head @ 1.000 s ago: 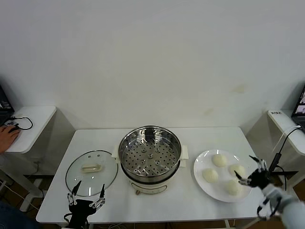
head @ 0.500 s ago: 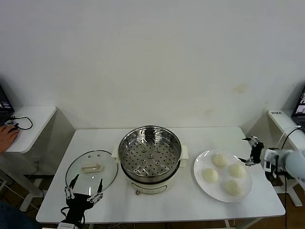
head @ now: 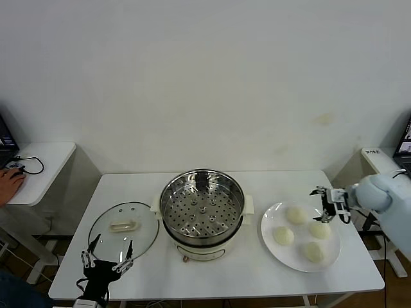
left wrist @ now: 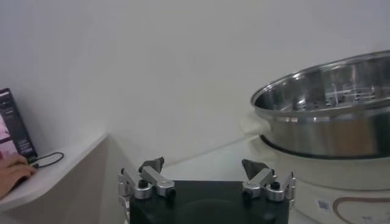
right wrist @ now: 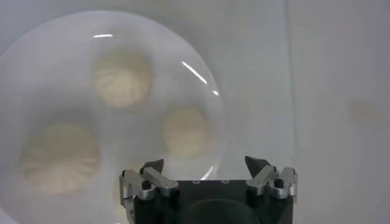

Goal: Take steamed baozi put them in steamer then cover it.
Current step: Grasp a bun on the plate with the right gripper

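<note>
Four cream-white baozi lie on a white plate [head: 290, 255] to the right of the steamer: one at the far side [head: 296, 215], one on the right [head: 319, 229], one on the left [head: 283, 235] and one at the front [head: 313, 251]. The shiny steamer [head: 202, 212] stands open at the table's middle, its perforated tray bare. The glass cover [head: 123, 224] lies flat to its left. My right gripper [head: 324, 204] is open and empty above the plate's far right rim. In the right wrist view [right wrist: 207, 164] three baozi show, the nearest [right wrist: 186, 131] just ahead. My left gripper [head: 106, 256] is open and empty near the table's front edge, in front of the cover.
The left wrist view shows the left gripper [left wrist: 204, 164] well above the table, to the left of the steamer's wall [left wrist: 329, 115]. A side table with a person's hand and mouse [head: 11, 176] stands at the far left. Another side table [head: 385, 170] with cables stands at the right.
My right gripper has swung from the plate's front right edge to its far right rim. My left gripper has drifted slightly left.
</note>
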You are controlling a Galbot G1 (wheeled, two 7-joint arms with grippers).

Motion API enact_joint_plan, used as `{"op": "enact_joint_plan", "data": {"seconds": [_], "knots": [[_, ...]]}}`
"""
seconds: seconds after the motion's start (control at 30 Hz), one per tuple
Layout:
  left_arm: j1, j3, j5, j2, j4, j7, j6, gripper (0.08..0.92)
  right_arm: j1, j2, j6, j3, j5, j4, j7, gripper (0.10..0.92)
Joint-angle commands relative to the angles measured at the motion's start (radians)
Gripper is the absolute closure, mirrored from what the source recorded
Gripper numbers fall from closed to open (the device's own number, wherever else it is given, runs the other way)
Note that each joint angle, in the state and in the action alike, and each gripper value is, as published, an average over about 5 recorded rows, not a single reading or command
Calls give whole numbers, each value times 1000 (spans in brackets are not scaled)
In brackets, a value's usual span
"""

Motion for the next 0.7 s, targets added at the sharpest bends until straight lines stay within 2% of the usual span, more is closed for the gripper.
{"op": "enact_joint_plan", "data": {"seconds": [0.03, 0.7], "knots": [[1, -4, 4, 0, -2, 2, 1, 177, 164, 121, 25, -195, -26, -147, -57, 203], [20, -16, 14, -14, -13, 1, -2, 177, 117, 174, -4, -185, -86, -203, -37, 203]]}}
